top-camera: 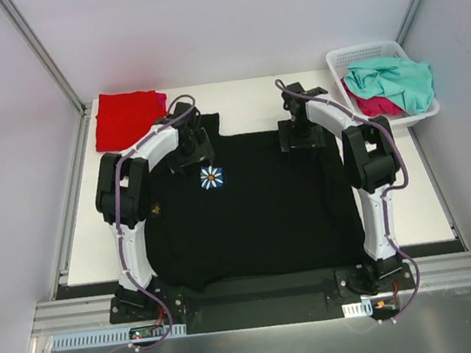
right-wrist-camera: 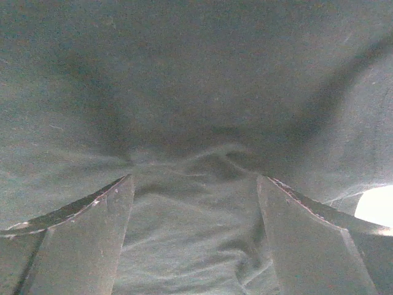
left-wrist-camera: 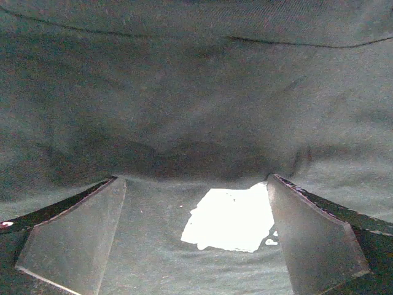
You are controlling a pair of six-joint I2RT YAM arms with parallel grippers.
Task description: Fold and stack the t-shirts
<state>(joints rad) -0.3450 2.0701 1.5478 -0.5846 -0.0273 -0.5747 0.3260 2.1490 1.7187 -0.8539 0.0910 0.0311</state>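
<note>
The black t-shirt (top-camera: 259, 217) is lying spread flat; the left gripper (top-camera: 192, 156) and right gripper (top-camera: 301, 141) are both standing wide open over its far edge, gripping nothing. The red t-shirt (top-camera: 126, 119) is lying folded past its far-left corner.

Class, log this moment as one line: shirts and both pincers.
black shirt: spread flat | left pincer: open above it | right pincer: open above it | red shirt: folded, far-left corner | teal shirt, pink shirt: in basket

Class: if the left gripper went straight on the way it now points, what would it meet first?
The black t-shirt: the left gripper points down at it, jaws open, apparently very close.
</note>
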